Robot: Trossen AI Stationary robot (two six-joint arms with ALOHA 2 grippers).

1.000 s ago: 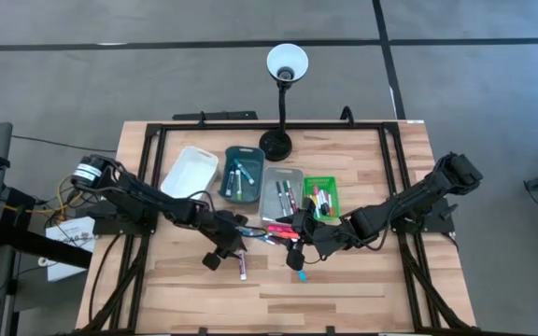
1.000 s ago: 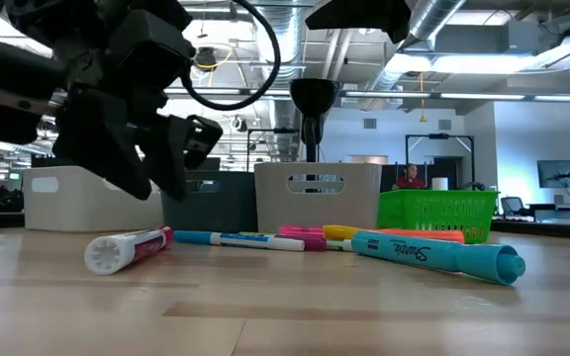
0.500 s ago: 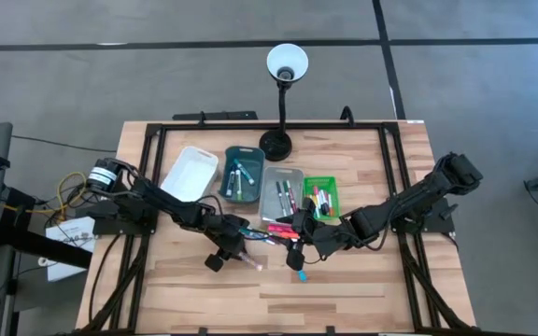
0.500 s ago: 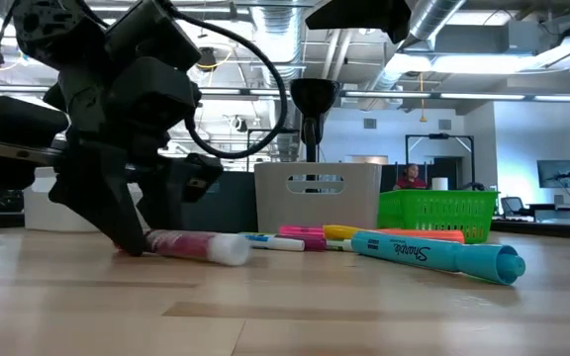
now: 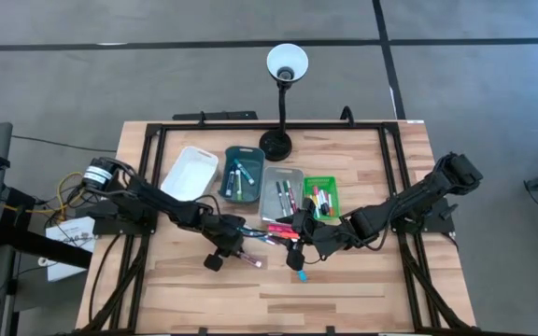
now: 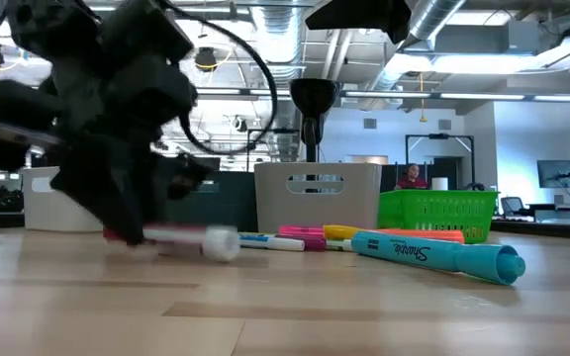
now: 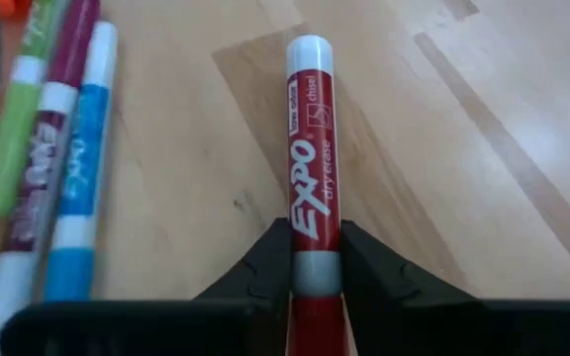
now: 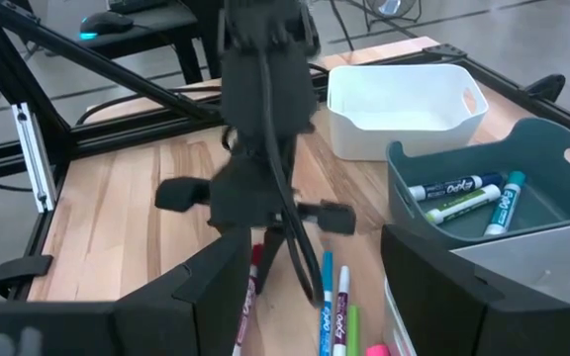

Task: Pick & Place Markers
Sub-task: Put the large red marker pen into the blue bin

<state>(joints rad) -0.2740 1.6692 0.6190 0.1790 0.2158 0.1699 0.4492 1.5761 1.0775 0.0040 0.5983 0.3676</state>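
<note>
A red Expo marker point(image 7: 311, 168) with a white end lies flat on the desk point(image 5: 362, 289), pinched at its middle between two dark fingers point(image 7: 265, 267). At its 9 o'clock in the left wrist view, three markers point(image 7: 52, 168) lie side by side: green, magenta and blue. At the desk centre a loose cluster of markers point(image 5: 278, 229) lies flat, pink and orange among them. A light blue Sharpie point(image 6: 433, 255) lies at 5 o'clock of that cluster. More markers point(image 5: 239, 175) lie in the dark teal tray point(image 5: 230, 191), in the grey tray point(image 5: 271, 201) and in the green basket point(image 5: 332, 187).
</note>
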